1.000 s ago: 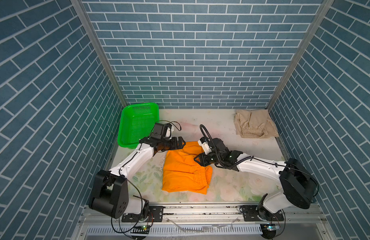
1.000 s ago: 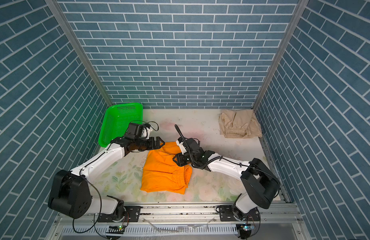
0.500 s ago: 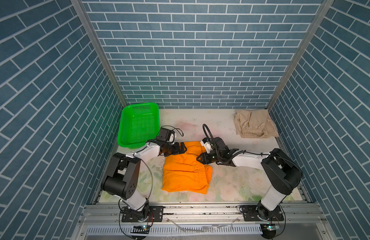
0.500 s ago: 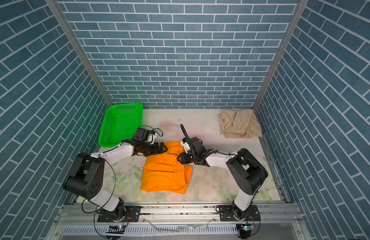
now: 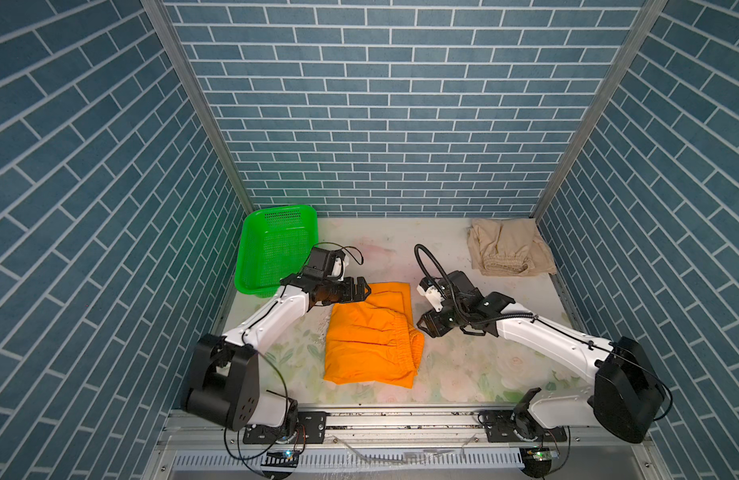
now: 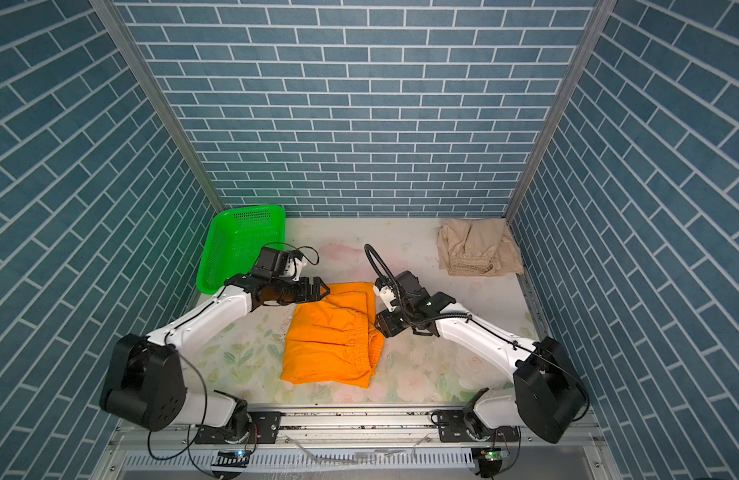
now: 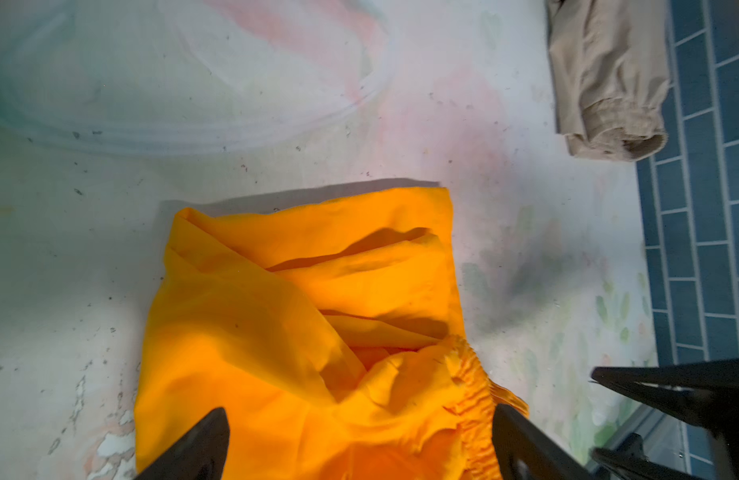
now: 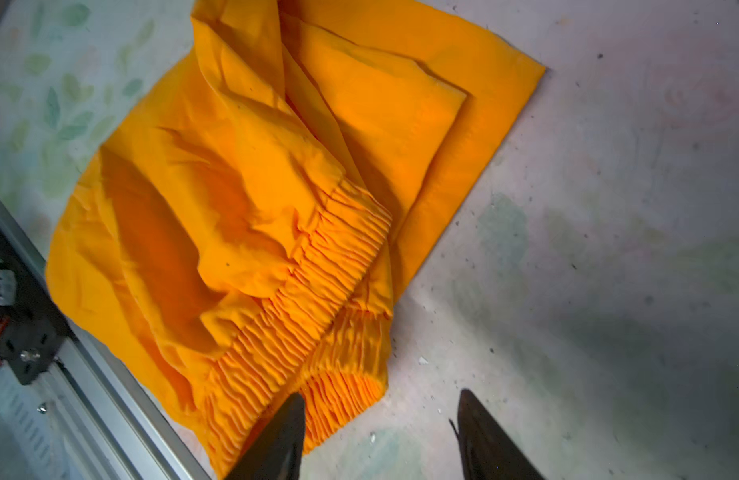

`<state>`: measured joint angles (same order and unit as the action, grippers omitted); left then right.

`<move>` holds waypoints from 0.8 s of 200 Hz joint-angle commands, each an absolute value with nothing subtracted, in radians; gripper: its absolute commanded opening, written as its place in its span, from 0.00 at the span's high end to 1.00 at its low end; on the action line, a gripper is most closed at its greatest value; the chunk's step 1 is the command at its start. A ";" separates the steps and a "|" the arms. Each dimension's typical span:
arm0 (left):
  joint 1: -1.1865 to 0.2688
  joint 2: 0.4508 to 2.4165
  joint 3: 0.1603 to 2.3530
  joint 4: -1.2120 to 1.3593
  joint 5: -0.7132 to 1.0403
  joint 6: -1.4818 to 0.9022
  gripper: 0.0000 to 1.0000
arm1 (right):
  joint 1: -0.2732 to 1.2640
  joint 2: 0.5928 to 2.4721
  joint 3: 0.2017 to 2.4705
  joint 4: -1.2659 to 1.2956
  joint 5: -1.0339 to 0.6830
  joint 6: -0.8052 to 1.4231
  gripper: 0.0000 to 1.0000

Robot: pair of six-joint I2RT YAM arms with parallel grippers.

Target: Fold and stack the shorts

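I'm watching the left pincer [image 5: 362, 288] and right pincer [image 5: 423, 328] gaping empty; I'm judging the limp bright orange cloth shorts [image 5: 368, 349], mid-frame, best pinched at the waistband [image 5: 406, 338].

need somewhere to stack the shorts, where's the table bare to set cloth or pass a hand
Bare: the back strip of table between green basket and beige shorts; the front patch between orange shorts and right arm. Crowded: left pincer and right pincer flank that pair.
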<state>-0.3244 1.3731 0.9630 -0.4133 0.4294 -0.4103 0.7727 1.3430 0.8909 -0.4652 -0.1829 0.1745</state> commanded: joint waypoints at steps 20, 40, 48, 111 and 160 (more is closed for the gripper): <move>-0.417 1.224 0.861 -0.459 0.433 -0.520 0.00 | 0.878 1.400 0.874 -0.555 -0.037 0.077 0.38; -0.454 1.203 0.808 -0.468 0.401 -0.534 0.00 | 0.918 1.462 0.883 -0.489 -0.053 0.073 0.38; -0.455 1.202 0.790 -0.470 0.398 -0.537 0.00 | 0.931 1.486 0.891 -0.467 -0.057 0.069 0.38; -0.455 1.202 0.708 -0.477 0.346 -0.512 0.00 | 0.957 1.593 0.959 -0.339 0.095 0.023 0.68; -0.455 1.159 0.629 -0.469 0.322 -0.512 0.00 | 0.952 1.492 0.917 -0.146 0.004 0.094 1.00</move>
